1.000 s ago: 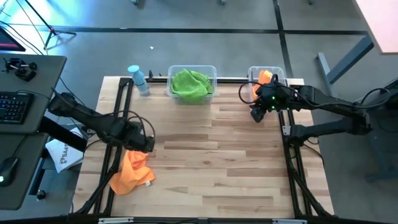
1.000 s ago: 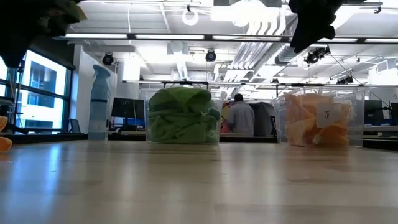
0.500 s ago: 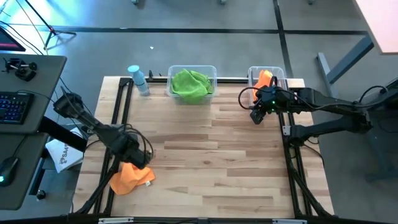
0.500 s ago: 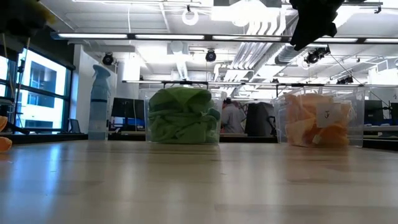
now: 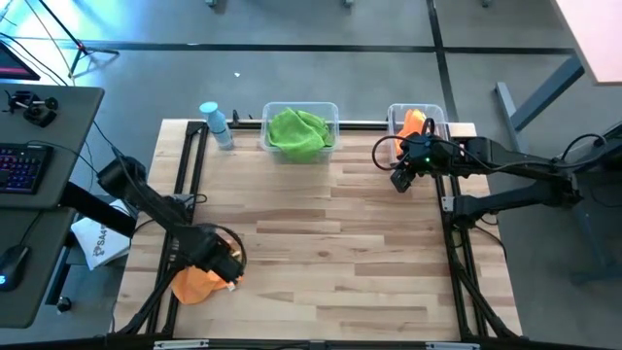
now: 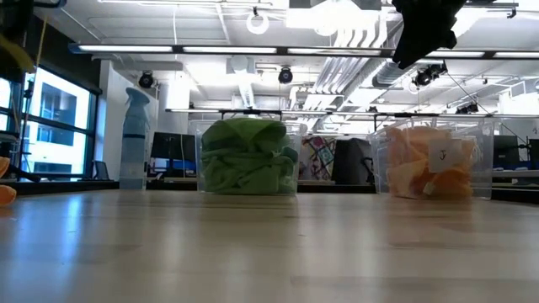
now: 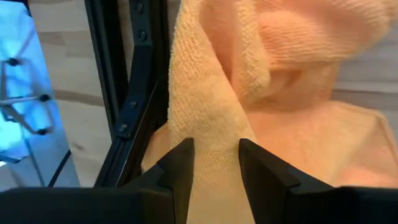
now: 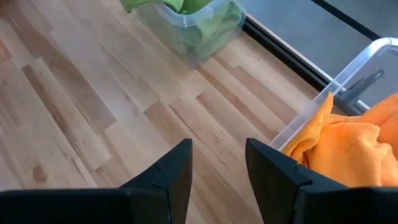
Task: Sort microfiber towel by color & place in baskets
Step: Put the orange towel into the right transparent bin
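Note:
A loose orange microfiber towel lies crumpled at the table's near left, by the left frame rail. My left gripper is low over it, open, with its fingers on either side of a raised fold. My right gripper hangs open and empty above the table, just in front of the narrower clear basket, which holds orange towels. The wider clear basket holds green towels. My left gripper comes at the orange towel from above, slanting down. Its two fingers straddle a raised fold of the towel, which runs along between them. I cannot tell whether the fingers touch the cloth. The towel lies on the table.
A light-blue spray bottle stands at the far left, beside the wider basket. Black frame rails run along the table's left and right sides. Bare wood lies across the middle and near part of the table.
My left gripper has moved toward the table's near edge and down onto the loose orange towel, and now covers much of it. In the low view, a person behind the baskets has walked out of sight.

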`<move>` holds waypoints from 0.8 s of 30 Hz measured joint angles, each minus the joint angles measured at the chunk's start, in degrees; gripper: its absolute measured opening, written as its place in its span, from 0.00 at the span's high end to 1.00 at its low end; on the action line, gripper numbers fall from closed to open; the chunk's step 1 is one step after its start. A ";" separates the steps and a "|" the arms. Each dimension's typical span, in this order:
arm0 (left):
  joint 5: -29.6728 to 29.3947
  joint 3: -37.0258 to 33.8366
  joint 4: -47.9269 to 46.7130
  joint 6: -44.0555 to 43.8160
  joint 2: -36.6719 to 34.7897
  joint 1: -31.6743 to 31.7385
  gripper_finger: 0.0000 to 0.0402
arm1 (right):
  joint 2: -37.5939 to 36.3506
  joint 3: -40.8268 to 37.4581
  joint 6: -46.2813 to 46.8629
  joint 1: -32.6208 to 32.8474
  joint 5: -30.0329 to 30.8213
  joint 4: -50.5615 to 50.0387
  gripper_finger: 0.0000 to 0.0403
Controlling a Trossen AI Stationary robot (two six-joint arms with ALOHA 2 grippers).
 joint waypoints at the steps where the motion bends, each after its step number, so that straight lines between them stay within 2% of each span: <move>1: 0.08 0.00 0.15 -0.07 1.15 -0.14 0.71 | 0.00 0.00 0.00 0.00 0.00 -0.02 0.64; 7: 1.05 -0.04 4.97 0.68 7.38 -0.44 0.71 | 0.00 0.00 -0.02 0.00 -0.43 -0.13 0.64; 10: -0.04 -0.04 10.88 3.71 8.58 -0.08 0.78 | 0.00 0.00 -0.07 0.00 -0.66 -0.13 0.64; 13: -5.69 -0.04 14.74 3.96 8.85 0.37 0.92 | 0.00 0.00 -0.42 0.00 -0.66 -0.15 0.64; 15: -9.56 -0.04 16.80 4.04 8.87 0.91 0.98 | 0.00 0.00 -0.52 0.00 -0.66 -0.15 0.64; 19: -15.94 0.44 20.69 7.81 8.39 2.61 0.99 | 0.00 0.00 -0.55 0.00 -0.90 -0.15 0.64; 24: -26.45 5.07 20.32 14.66 6.49 4.89 1.00 | 0.00 -0.02 -1.70 0.01 -3.42 -0.01 0.64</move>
